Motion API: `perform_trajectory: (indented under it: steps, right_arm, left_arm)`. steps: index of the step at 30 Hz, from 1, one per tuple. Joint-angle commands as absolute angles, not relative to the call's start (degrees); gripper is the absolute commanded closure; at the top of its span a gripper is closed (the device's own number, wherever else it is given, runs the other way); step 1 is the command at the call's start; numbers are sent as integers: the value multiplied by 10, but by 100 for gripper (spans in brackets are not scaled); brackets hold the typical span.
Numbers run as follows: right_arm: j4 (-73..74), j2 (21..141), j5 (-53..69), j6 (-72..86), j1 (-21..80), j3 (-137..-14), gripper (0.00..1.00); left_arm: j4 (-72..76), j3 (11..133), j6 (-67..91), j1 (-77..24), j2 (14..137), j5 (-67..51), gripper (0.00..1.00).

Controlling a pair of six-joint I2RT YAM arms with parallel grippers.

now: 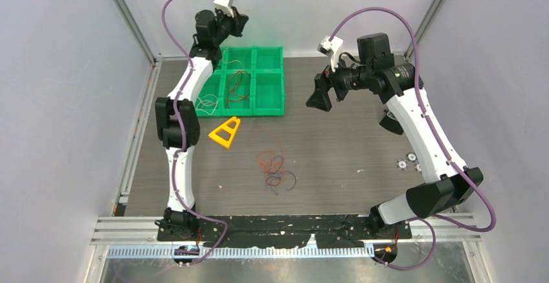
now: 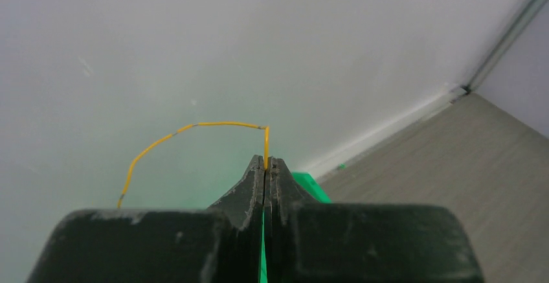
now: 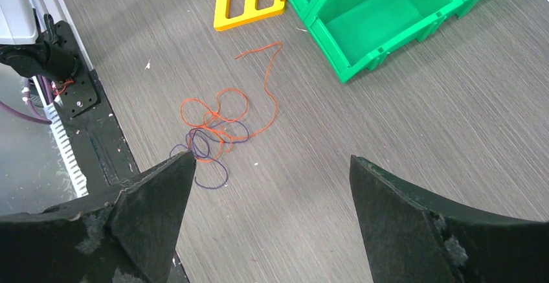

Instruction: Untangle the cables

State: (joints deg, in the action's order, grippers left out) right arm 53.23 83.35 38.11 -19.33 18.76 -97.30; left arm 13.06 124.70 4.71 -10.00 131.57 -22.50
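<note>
A loose clump of orange and purple cables (image 1: 275, 166) lies in the middle of the table, and in the right wrist view the cables (image 3: 210, 131) show with one orange end trailing toward the bins. My left gripper (image 1: 241, 22) is raised at the back above the green bins, and in its own view the left gripper (image 2: 266, 163) is shut on a thin yellow cable (image 2: 194, 126) that arcs out to the left. My right gripper (image 1: 320, 95) hangs well above the table, right of the bins. Seen from its wrist, the right gripper (image 3: 272, 160) is open and holds nothing.
A block of green bins (image 1: 252, 69) stands at the back centre; one bin holds a white cable (image 1: 207, 105), another a red one (image 1: 238, 89). A yellow triangular piece (image 1: 225, 132) lies in front of the bins. Small round parts (image 1: 408, 161) sit at the right.
</note>
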Motion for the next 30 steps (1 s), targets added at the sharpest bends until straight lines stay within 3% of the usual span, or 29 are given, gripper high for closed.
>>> perform_trajectory:
  steps: [1,4,14,21,26,30]
  right_arm:
    - [534,829,376,-197,182,-993,5]
    - [545,830,375,-201,179,-993,5]
    - [555,827,373,-202,175,-985,5]
    - [552,836,374,-192,174,-990,5]
    - [572,842,370,-191,174,-999,5]
    - [581,842,369,-189,174,-998,5]
  left_arm:
    - [137,1173,210,-99,1297,-270,100]
    - [118,1154,231,-94,1306,-296,100]
    - [13,1123,345,-54,1286,-222,100]
    - [-37,1180,362,-51,1325,-209,97]
    - [-43,1222,381,-48,1368,-254,98]
    - [74,1225,393,-55,1371,-381,100]
